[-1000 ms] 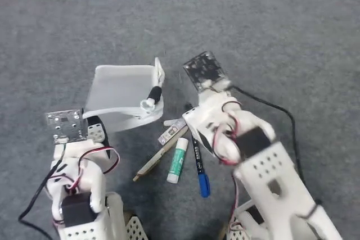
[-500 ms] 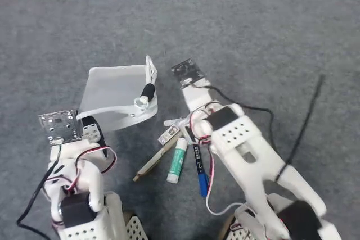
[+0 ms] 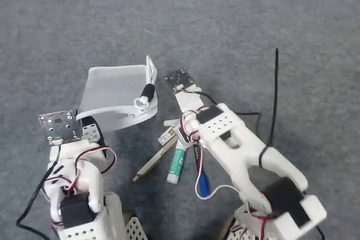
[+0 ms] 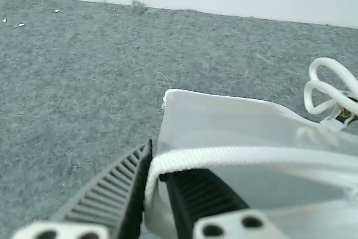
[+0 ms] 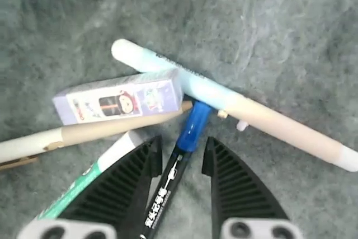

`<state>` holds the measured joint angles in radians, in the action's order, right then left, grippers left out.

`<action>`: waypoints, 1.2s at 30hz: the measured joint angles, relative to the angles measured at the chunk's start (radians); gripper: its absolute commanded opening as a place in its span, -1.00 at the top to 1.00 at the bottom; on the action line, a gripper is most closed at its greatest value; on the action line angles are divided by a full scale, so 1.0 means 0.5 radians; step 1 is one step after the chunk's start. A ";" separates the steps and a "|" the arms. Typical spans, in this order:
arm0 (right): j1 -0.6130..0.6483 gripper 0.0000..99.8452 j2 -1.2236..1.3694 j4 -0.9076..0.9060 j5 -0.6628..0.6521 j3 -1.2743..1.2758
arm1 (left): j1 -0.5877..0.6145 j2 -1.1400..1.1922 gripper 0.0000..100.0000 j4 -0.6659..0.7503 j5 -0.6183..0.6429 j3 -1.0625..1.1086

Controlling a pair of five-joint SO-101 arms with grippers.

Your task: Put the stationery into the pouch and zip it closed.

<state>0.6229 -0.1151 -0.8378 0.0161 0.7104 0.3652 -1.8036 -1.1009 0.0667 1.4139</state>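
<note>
— High view: where is everything?
— The pouch [image 3: 115,94] sits left of centre, with my left gripper [image 3: 90,123] at its lower-left edge. My right gripper [image 3: 181,134] is at centre, over the stationery [image 3: 177,164].
— Left wrist view?
— Clamped tight on the pouch's white rim.
— Right wrist view?
— Fingers parted, holding nothing, straddling 1 blue marker [image 5: 190,130].

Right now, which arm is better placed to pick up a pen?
The right one. The right gripper hangs open with a finger on each side of the blue pen. The left gripper is shut on the rim of the pouch, well apart from that pen.
</note>
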 measured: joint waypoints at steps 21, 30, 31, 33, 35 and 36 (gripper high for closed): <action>-0.089 0.99 0.445 0.000 -0.212 -0.267 | 0.000 0.000 0.98 0.000 0.000 0.000; -0.080 0.99 0.322 -0.144 -0.218 -0.267 | -0.003 0.000 0.98 0.000 0.000 0.000; -0.080 0.99 0.276 -0.163 -0.190 -0.267 | -0.003 0.000 0.98 0.000 0.000 0.000; -0.080 0.99 0.199 -0.193 -0.144 -0.267 | -0.003 0.000 0.98 0.000 0.000 0.000; -0.080 0.99 0.141 -0.199 -0.126 -0.267 | -0.003 0.000 0.98 0.000 0.000 0.000; -0.080 0.99 0.114 -0.199 -0.126 -0.267 | -0.003 0.000 0.98 0.000 0.000 0.000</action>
<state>0.5831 -0.0583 -0.9375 -0.0468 0.5769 0.3636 -1.8036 -1.1009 0.0667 1.4139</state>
